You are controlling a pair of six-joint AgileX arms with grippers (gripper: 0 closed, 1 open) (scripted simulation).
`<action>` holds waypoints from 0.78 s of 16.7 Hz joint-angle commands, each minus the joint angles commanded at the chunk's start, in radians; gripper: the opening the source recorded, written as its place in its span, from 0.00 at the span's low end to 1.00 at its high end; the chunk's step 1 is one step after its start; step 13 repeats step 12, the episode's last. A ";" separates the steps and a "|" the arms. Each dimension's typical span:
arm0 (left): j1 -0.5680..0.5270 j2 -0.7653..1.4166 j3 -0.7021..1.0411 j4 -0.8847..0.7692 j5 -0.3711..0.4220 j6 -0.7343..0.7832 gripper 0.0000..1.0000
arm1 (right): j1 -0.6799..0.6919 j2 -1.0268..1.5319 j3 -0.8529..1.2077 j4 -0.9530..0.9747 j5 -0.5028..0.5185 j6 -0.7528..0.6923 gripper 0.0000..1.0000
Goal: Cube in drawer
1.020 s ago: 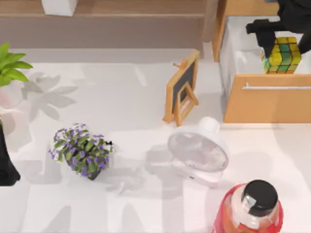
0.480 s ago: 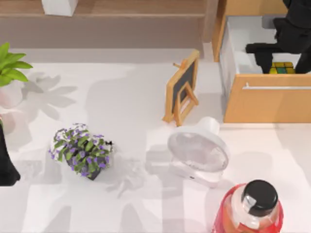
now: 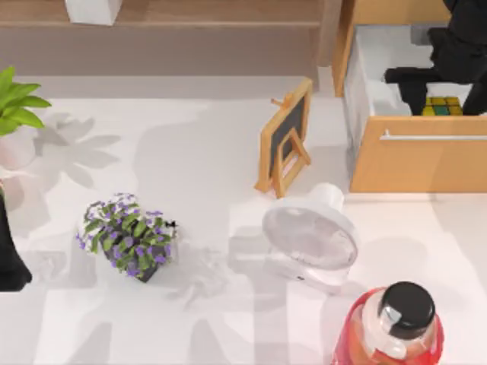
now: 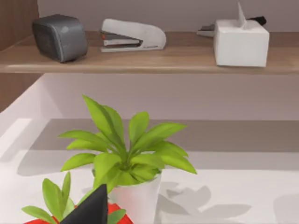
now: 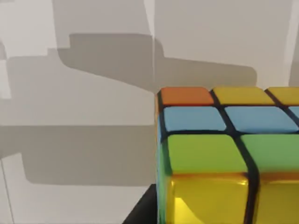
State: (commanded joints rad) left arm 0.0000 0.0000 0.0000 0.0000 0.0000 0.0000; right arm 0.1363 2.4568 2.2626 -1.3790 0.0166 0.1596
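Observation:
The cube [image 3: 442, 106], with yellow and green squares showing, sits low inside the open light-orange drawer [image 3: 418, 163] at the table's back right, just behind the drawer front and its silver bar handle [image 3: 434, 137]. My right gripper [image 3: 441, 87] reaches down into the drawer's white interior, with dark fingers on both sides of the cube, shut on it. Close up, the cube [image 5: 224, 154] shows orange, yellow, blue and green squares, a dark finger [image 5: 140, 212] lies against its side, and the white drawer wall stands behind it. My left gripper [image 3: 11, 262] is parked at the table's left edge.
A white fan [image 3: 312, 236] and a small chalkboard easel [image 3: 288, 137] stand left of the drawer. A red bottle [image 3: 396, 327] is at the front right, a purple flower pot [image 3: 125, 236] at the left. Near the left arm are a green plant [image 4: 126, 158] and a shelf [image 4: 140, 60].
The right gripper has gone down with the cube from above the drawer's rim into the drawer. Over the last half second it has hardly moved. The left arm is still.

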 joint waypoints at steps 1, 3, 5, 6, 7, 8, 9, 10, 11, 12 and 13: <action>0.000 0.000 0.000 0.000 0.000 0.000 1.00 | 0.000 0.000 0.000 0.000 0.000 0.000 0.60; 0.000 0.000 0.000 0.000 0.000 0.000 1.00 | 0.000 0.000 0.000 0.000 0.000 0.000 0.75; 0.000 0.000 0.000 0.000 0.000 0.000 1.00 | 0.000 0.000 0.000 0.000 0.000 0.000 0.90; 0.000 0.000 0.000 0.000 0.000 0.000 1.00 | 0.000 0.000 0.000 0.000 0.000 0.000 0.98; 0.000 0.000 0.000 0.000 0.000 0.000 1.00 | 0.000 0.000 0.000 0.000 0.000 0.000 1.00; 0.000 0.000 0.000 0.000 0.000 0.000 1.00 | 0.000 0.000 0.000 0.000 0.000 0.000 1.00; 0.000 0.000 0.000 0.000 0.000 0.000 1.00 | 0.000 0.000 0.000 0.000 0.000 0.000 1.00; 0.000 0.000 0.000 0.000 0.000 0.000 1.00 | 0.000 0.000 0.000 0.000 0.000 0.000 1.00; 0.000 0.000 0.000 0.000 0.000 0.000 1.00 | 0.000 0.000 0.000 0.000 0.000 0.000 1.00; 0.000 0.000 0.000 0.000 0.000 0.000 1.00 | 0.000 0.000 0.000 0.000 0.000 0.000 1.00; 0.000 0.000 0.000 0.000 0.000 0.000 1.00 | 0.000 0.000 0.000 0.000 0.000 0.000 1.00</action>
